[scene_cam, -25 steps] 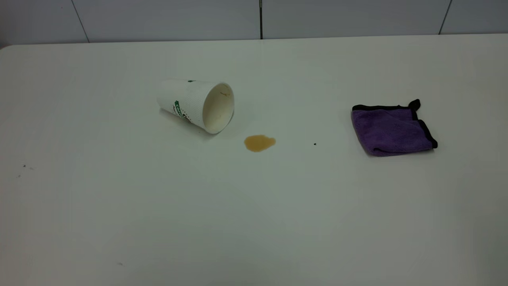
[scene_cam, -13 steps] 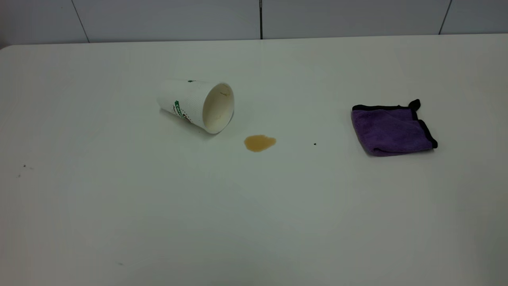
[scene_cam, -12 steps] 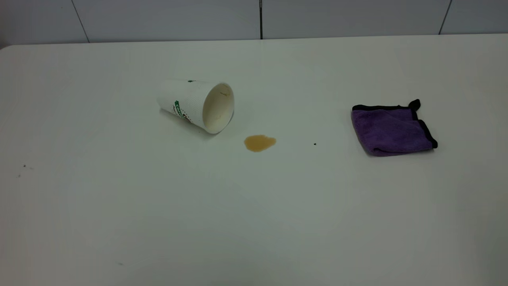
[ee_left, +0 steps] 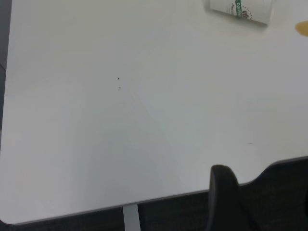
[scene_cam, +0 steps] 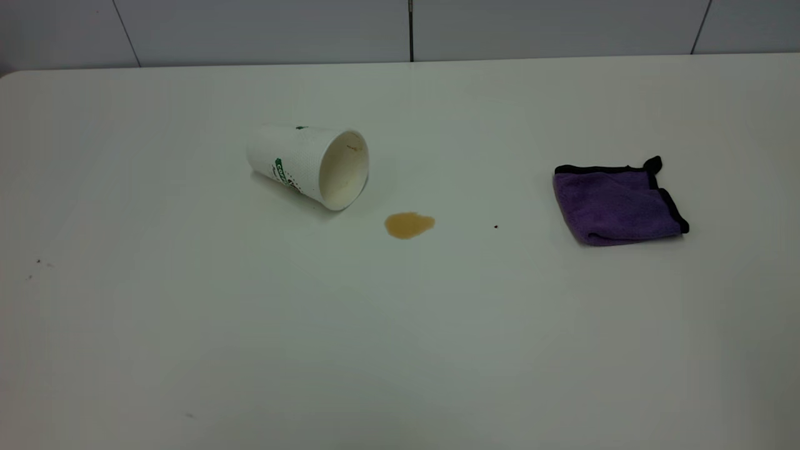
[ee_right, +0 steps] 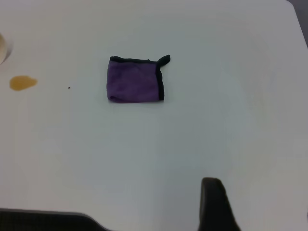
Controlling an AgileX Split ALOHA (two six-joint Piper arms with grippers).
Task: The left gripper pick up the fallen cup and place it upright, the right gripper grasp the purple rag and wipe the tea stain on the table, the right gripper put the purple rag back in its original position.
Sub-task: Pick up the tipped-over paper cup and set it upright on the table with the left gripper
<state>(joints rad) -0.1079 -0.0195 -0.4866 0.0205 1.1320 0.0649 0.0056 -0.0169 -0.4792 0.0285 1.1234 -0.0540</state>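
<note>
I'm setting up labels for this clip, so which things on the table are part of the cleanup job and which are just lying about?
Part of the job:
cup, lying on its side
tea stain
purple rag, folded
table

Just lying about:
tiny black speck between stain and rag
faint dark specks near the table's left edge

Dotted paper cup, fuzzy cloth purple rag

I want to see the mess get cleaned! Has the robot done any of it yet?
Nothing is done yet. The cup lies on its side, the tea stain is unwiped, and the purple rag sits folded, untouched. Neither gripper holds anything. Everything is left: stand the cup, wipe, return the rag.
</note>
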